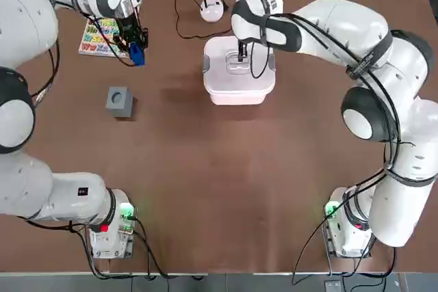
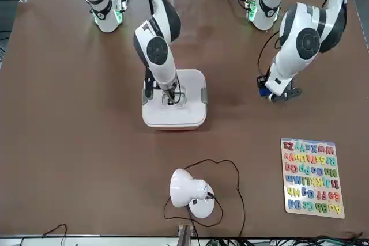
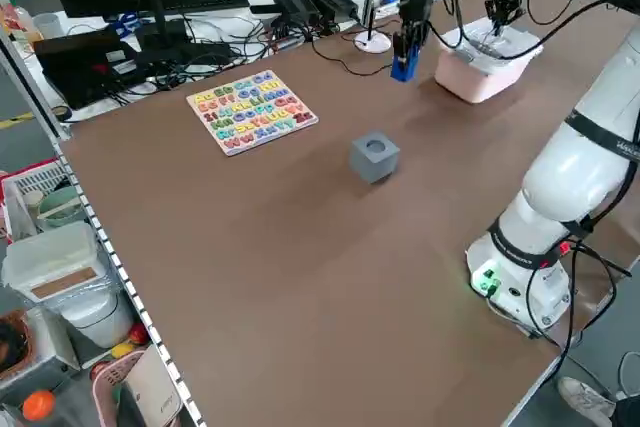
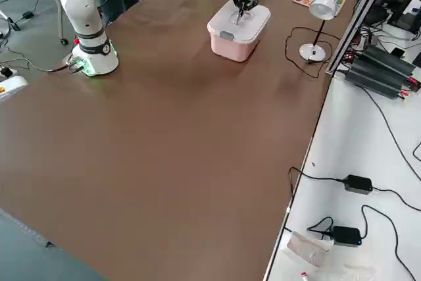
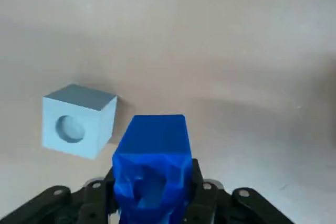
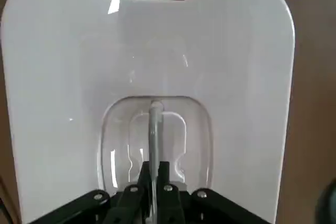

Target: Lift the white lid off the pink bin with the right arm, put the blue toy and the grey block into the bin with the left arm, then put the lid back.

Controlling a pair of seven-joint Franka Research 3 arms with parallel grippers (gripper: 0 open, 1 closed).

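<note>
Centrally, right tool pinching white lid handle, open tabletop around

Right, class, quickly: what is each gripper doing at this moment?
Left gripper: shut on the blue toy, above the table.
Right gripper: shut on the white lid handle.
</note>
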